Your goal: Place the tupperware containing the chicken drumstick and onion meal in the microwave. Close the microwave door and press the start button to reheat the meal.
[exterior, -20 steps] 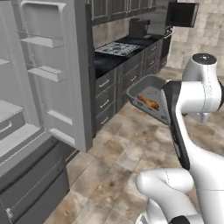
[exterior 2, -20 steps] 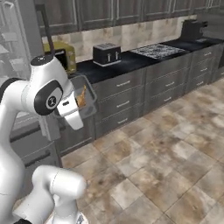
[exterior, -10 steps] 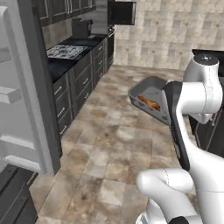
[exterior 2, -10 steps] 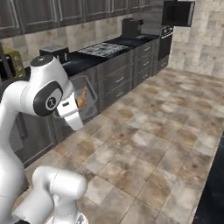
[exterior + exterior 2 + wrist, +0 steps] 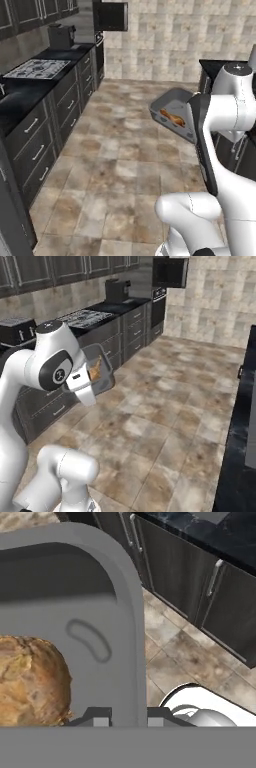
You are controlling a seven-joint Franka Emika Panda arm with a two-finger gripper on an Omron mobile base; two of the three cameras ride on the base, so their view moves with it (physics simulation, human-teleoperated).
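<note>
Grey tupperware (image 5: 172, 107) held above the tiled floor (image 5: 120, 165), gripper (image 5: 127, 716) clamped on its rim, chicken drumstick (image 5: 172, 118) inside, microwave (image 5: 111, 15) above the oven.

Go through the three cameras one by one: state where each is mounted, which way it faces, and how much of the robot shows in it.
Left base view: behind the arm on its left, facing a tiled wall; the arm rises at lower right, carrying the tupperware.
Right base view: behind on its right, facing the counter run; the arm rises at lower left.
Hand view: on the hand, looking along the gripper, whose fingertips pinch the tupperware rim.
Both base views share the microwave and the carried tupperware.
</note>
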